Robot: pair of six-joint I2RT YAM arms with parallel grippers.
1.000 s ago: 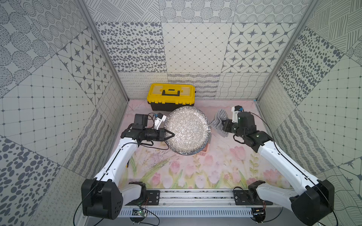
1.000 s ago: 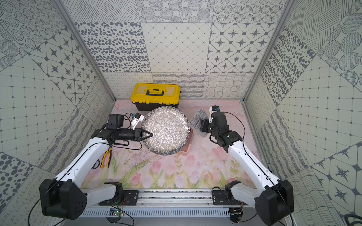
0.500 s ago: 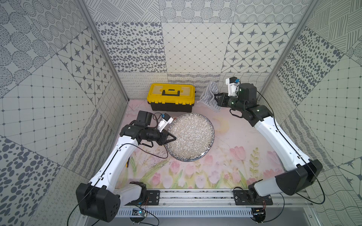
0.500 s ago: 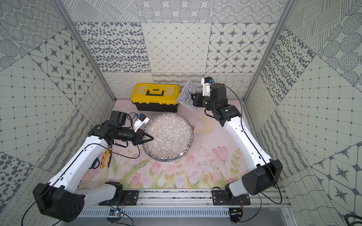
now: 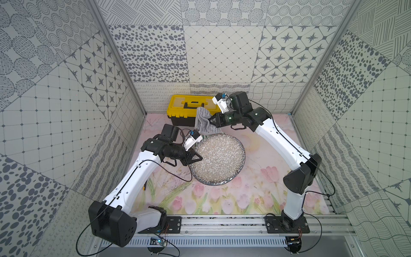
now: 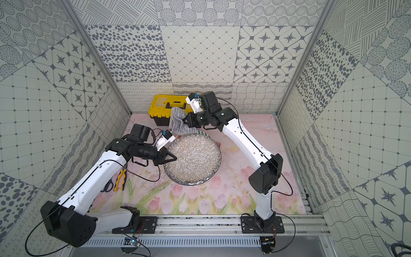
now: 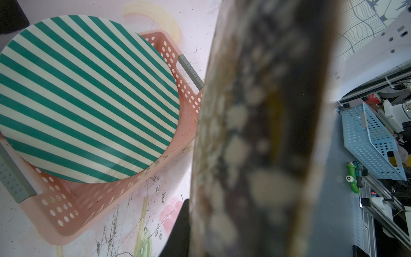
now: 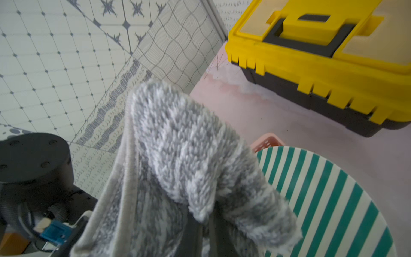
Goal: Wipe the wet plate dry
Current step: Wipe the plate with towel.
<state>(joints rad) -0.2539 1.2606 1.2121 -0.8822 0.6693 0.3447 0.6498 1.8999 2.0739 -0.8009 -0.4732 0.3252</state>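
While the left gripper (image 5: 196, 158) pins the plate (image 5: 219, 160), the right gripper (image 5: 211, 120) grips the cloth (image 5: 203, 122)

As we look down on the flowered tabletop (image 5: 255, 189), that plate (image 6: 193, 160) is the biggest thing out there. It is round, speckled and dark-rimmed, lifted off the surface near the middle in both top views. The left gripper is clenched on its rim on the side toward the left arm, one finger over the top face. The left wrist view has the plate (image 7: 255, 133) edge-on and blurred, right up at the lens.

Behind it, against the back wall, sits the yellow toolbox (image 5: 184, 106), black handle, lid down. Under the plate, a pink perforated basket (image 7: 73, 213) rests on the tabletop with a green-and-white striped plate (image 7: 84, 98) lying across it.

Now the cloth: grey, fluffy, draped from the right gripper, whose jaws are pinched tight on it. It hangs in front of the toolbox and above the plate's far edge. Whether its lower hem touches that rim, I cannot tell.

Off by the left arm, yellow-handled pliers (image 6: 120, 178) and dark scissors (image 6: 107, 185) lie side by side on the tabletop.
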